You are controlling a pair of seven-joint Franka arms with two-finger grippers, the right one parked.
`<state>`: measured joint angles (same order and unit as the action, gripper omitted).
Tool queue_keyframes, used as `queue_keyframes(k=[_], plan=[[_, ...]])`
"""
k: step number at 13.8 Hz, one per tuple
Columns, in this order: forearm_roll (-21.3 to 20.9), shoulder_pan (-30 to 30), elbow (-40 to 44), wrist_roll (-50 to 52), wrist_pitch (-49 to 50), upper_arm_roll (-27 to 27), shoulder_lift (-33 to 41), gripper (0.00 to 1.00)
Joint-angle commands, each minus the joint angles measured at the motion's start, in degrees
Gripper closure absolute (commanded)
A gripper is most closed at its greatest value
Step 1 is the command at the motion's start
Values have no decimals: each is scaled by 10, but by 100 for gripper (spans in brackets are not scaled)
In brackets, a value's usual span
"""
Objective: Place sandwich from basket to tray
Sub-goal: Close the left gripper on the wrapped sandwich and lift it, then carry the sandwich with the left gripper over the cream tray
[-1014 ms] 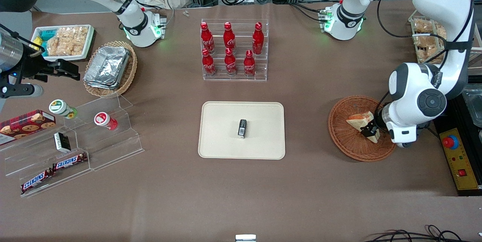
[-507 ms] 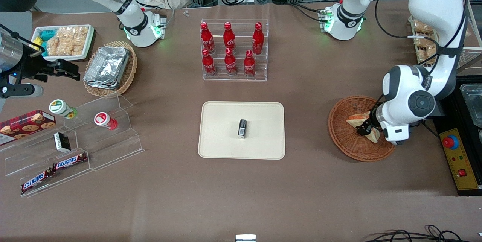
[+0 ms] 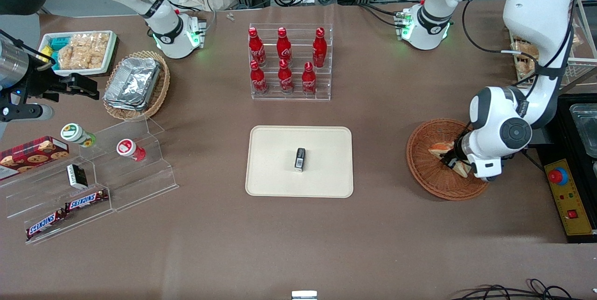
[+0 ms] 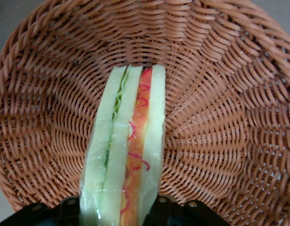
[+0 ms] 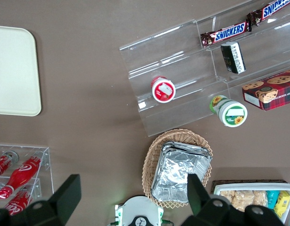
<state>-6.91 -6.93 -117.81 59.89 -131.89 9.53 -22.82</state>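
Note:
The reddish-brown wicker basket (image 3: 422, 169) sits toward the working arm's end of the table. Over it, my left gripper (image 3: 451, 161) is shut on the sandwich (image 3: 438, 149), a pale bread wedge in clear wrap. In the left wrist view the sandwich (image 4: 128, 150) stands on edge between the black fingers (image 4: 170, 212) of the gripper (image 4: 120, 214), showing its green and orange-red layers, with the basket's weave (image 4: 220, 117) all round it. The cream tray (image 3: 270, 150) lies at the table's middle, about a basket's width away from the basket.
A small black packet (image 3: 300, 159) lies on the tray. A rack of red bottles (image 3: 289, 62) stands farther from the camera than the tray. A red button box (image 3: 566, 197) sits beside the basket at the table's end. Acrylic shelves (image 3: 116, 169) with snacks lie toward the parked arm's end.
The gripper and the arm's wrist have shifted a little toward the tray. The sandwich has stayed in place in the basket, showing less of its broad white face.

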Motion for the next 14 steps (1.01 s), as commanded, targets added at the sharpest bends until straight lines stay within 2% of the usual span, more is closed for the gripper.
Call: queue_keyframes(k=[1,4,6,8,10,12,14], plan=[[-12,0,17,19,9,3,15,100],[-7,8,120,21,170,16,30,100],[-1,13,207,31,273,43,30,100],[-1,14,277,69,335,92,28,100],[-1,16,319,56,343,145,23,100],[-9,31,321,-31,328,216,-14,100],[-25,87,310,-36,235,221,-47,100]])
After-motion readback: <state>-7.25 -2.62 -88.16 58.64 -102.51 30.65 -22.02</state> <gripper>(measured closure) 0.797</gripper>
